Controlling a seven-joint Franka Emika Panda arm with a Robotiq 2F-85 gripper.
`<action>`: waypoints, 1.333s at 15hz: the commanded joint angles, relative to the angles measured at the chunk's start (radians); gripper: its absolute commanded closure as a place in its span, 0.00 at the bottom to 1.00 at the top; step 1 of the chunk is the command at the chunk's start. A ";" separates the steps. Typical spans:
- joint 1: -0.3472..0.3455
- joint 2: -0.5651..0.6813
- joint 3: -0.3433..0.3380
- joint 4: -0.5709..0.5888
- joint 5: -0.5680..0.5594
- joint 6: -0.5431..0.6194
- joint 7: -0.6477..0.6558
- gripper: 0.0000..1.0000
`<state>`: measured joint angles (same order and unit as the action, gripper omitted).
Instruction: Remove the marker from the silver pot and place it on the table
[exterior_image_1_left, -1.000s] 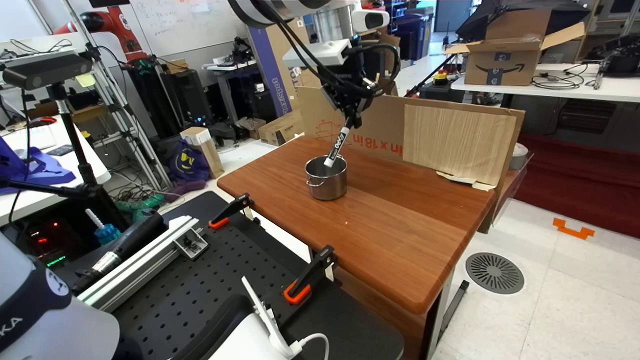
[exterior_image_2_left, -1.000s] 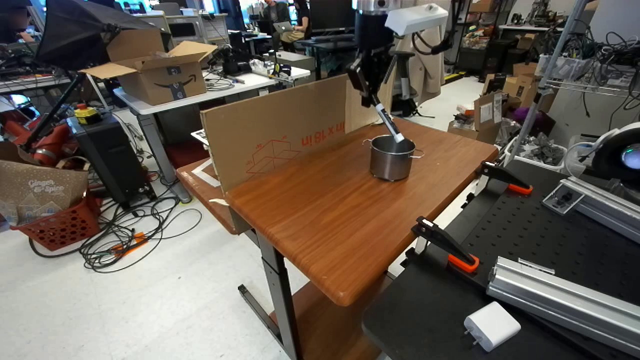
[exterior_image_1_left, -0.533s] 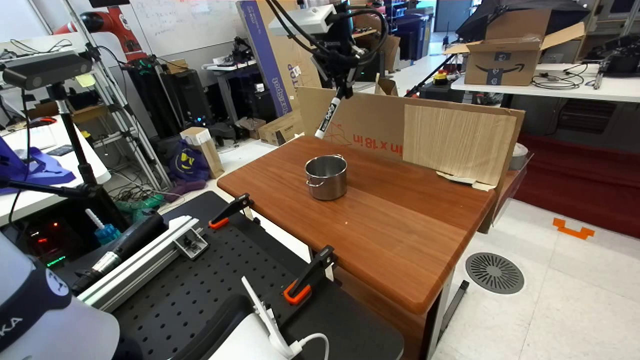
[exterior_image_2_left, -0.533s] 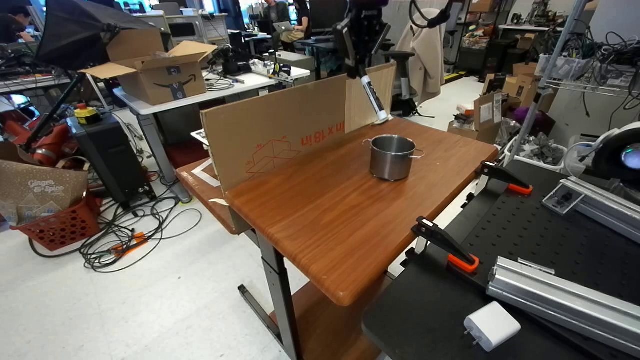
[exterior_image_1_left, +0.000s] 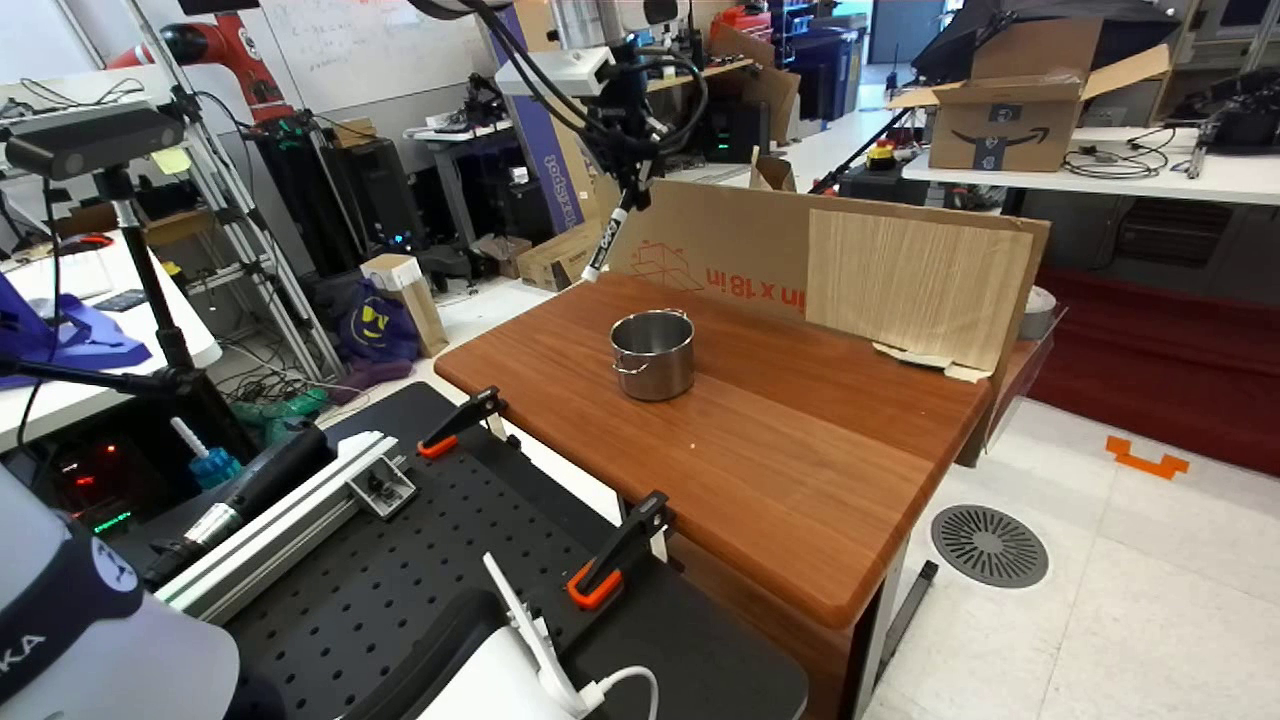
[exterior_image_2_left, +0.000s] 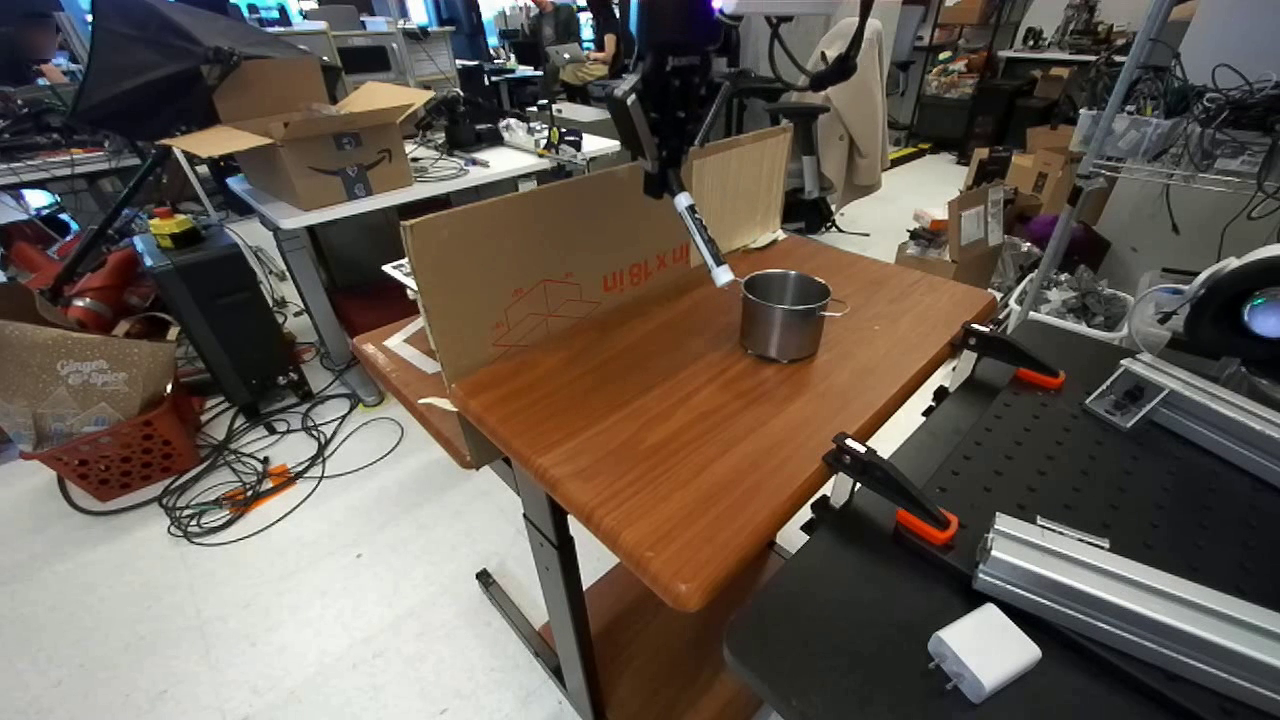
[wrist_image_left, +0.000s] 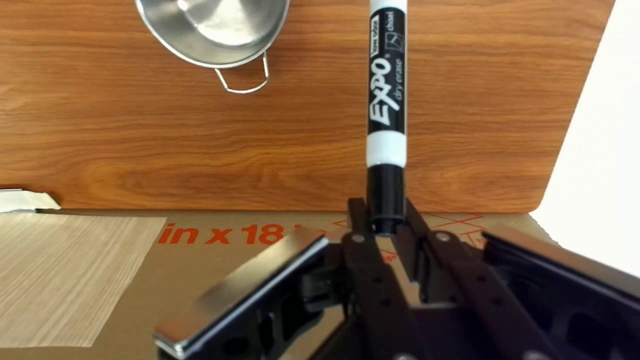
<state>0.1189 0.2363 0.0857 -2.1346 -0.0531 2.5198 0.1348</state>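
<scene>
Pincer (wrist_image_left: 384, 220): black, raised above the table (exterior_image_1_left: 800, 460), clenched on the black-capped end of the marker (wrist_image_left: 387, 80). Marker: white and black, lettered EXPO; held in the pincer, slanting down below it, white end lowermost, clear of both table and silver pot (exterior_image_2_left: 780, 325). Silver pot: two-handled, upright on the table, lower than the pincer and to its left in the wrist view. Cardboard sheet (exterior_image_1_left: 740, 235): upright, red-printed, behind the pincer in the wrist view.
</scene>
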 joint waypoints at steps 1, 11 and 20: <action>0.021 0.081 0.000 0.060 -0.003 0.007 0.018 0.96; 0.053 0.305 -0.002 0.182 0.008 0.014 0.015 0.96; 0.080 0.428 -0.017 0.277 0.001 0.004 0.032 0.96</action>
<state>0.1786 0.6168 0.0874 -1.9042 -0.0527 2.5219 0.1512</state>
